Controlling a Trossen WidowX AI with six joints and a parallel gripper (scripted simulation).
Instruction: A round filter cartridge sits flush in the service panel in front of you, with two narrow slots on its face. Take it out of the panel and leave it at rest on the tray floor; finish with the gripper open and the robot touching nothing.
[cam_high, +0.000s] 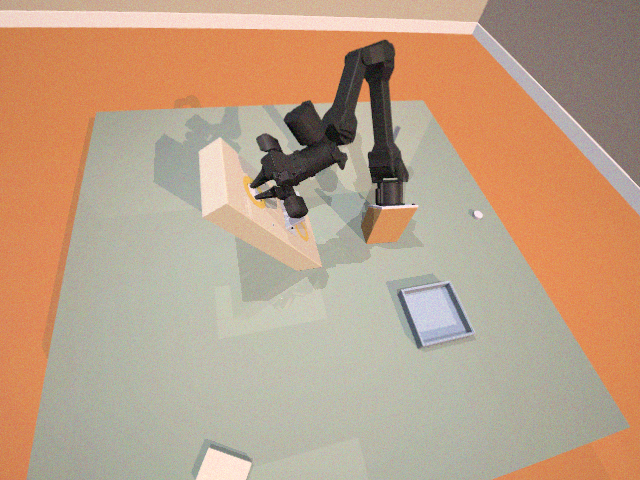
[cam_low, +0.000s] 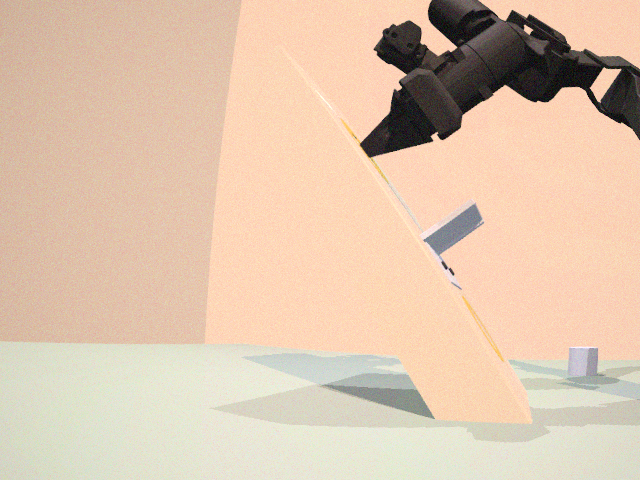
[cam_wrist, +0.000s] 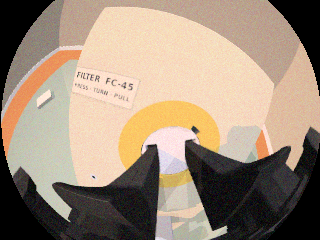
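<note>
The service panel (cam_high: 212, 178) (cam_low: 336, 232) (cam_wrist: 175, 60) leans at a slant. The filter cartridge (cam_wrist: 170, 136) is a pale round face inside a yellow ring (cam_high: 247, 181) (cam_wrist: 172, 114) on the panel's upper part. My gripper (cam_high: 253, 191) (cam_low: 365, 150) (cam_wrist: 170, 146) is at the panel face, its two fingertips in the slots at opposite sides of the cartridge face, shut on the cartridge. The cartridge appears seated in the panel; its body is hidden. The tray (cam_high: 434, 310) is a shallow, empty grey square on the mat, well away from the panel.
A grey-white flap (cam_high: 293, 221) (cam_low: 453, 227) juts from the panel below my gripper, above a second yellow ring (cam_low: 483, 328). A pale cylinder (cam_low: 583, 361) stands beyond the panel. The orange arm base (cam_high: 390, 224), a small white disc (cam_high: 477, 214) and a cream block (cam_high: 223, 465) are also there.
</note>
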